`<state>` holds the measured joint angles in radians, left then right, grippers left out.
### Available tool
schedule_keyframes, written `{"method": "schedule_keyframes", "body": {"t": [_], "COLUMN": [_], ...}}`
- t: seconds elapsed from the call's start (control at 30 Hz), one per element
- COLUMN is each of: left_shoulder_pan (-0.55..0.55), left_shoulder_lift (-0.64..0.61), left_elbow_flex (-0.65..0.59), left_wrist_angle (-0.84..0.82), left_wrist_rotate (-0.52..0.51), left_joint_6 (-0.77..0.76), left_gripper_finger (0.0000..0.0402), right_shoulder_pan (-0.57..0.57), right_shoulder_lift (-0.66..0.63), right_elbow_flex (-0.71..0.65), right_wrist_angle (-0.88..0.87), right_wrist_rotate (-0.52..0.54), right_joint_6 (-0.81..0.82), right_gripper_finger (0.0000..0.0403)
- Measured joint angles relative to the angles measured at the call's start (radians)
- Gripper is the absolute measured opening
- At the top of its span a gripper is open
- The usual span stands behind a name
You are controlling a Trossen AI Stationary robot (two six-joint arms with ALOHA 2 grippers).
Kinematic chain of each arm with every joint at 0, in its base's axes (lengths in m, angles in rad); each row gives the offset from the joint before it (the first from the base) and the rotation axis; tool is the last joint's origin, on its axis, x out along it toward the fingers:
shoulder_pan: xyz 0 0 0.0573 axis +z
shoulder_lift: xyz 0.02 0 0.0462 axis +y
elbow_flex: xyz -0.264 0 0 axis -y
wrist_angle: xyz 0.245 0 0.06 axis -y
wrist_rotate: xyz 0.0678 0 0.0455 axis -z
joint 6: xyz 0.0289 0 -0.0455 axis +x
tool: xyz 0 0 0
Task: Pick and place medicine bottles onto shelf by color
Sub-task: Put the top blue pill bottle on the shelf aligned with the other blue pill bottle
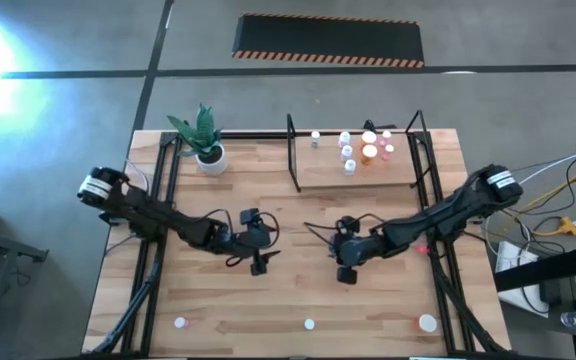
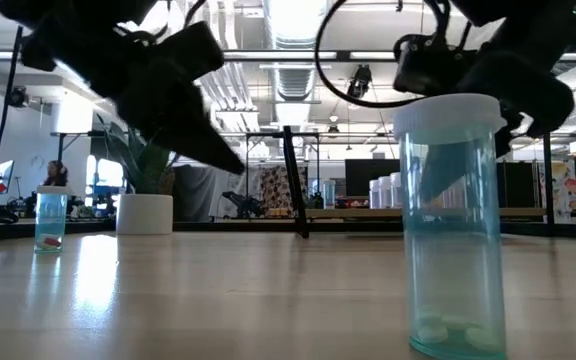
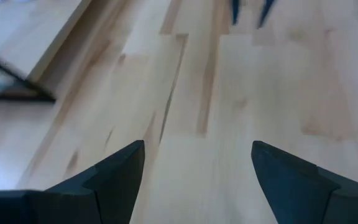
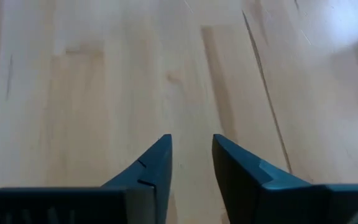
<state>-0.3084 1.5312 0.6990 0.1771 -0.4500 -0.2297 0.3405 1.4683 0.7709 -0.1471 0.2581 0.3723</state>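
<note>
- From above, the left end effector [image 1: 259, 262] hangs over the middle of the wooden worktop [image 1: 298, 300]. It holds nothing.
- The right end effector [image 1: 346, 270] hangs just right of the middle, also with nothing in it.
- The shelf [image 1: 358, 170] stands at the far side of the worktop. Several small bottles [image 1: 369, 152] sit together on it, toward its right end, and one bottle [image 1: 315, 139] stands alone more to the left.
- Three more bottles stand along the near edge: one at the left [image 1: 180, 323], one in the middle [image 1: 309, 323] and a wider one at the right [image 1: 426, 322].
- A plant in a white pot [image 1: 209, 155] stands left of the shelf.
- From table height, a clear blue-green bottle [image 2: 451, 230] stands close by with white pills in the bottom. A smaller bottle [image 2: 51, 217] stands far off at the left, near the white pot [image 2: 144, 213].
- The left wrist view shows that arm's two dark fingers [image 3: 114, 180] spread wide apart over bare wood.
- The right wrist view shows its fingers [image 4: 151, 171] close together with a thin gap, gripping nothing.
</note>
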Motion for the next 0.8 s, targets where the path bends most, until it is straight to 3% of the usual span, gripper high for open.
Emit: {"method": "schedule_keyframes", "body": {"t": [0.23, 0.37, 0.57, 0.67, 0.8], "left_shoulder_pan": [-0.073, -0.138, -0.248, -0.274, -0.309], "left_shoulder_lift": [-0.012, -0.022, -0.095, -0.184, -0.321], "left_elbow_flex": [-0.121, -0.158, -0.165, -0.158, -0.154], "left_wrist_angle": [0.055, 0.050, 0.009, 0.010, -0.109], "left_wrist_rotate": [-0.093, -0.104, -0.116, -0.129, -0.134], "left_joint_6": [-0.184, -0.279, -0.289, -0.288, -0.303], "left_gripper_finger": [0.0278, 0.0278, 0.0278, 0.0278, 0.0278], "right_shoulder_pan": [0.016, 0.029, 0.050, 0.052, 0.073], "right_shoulder_lift": [0.044, 0.070, 0.116, 0.133, 0.105], "right_elbow_flex": [0.076, 0.076, 0.075, 0.075, 0.075], "right_wrist_angle": [0.012, 0.130, 0.256, 0.285, 0.235], "right_wrist_rotate": [-0.022, -0.016, 0.072, 0.106, 0.109], "right_joint_6": [-0.093, -0.118, -0.164, -0.164, -0.164], "right_gripper_finger": [0.0167, 0.0186, 0.0185, 0.0178, 0.0167]}}
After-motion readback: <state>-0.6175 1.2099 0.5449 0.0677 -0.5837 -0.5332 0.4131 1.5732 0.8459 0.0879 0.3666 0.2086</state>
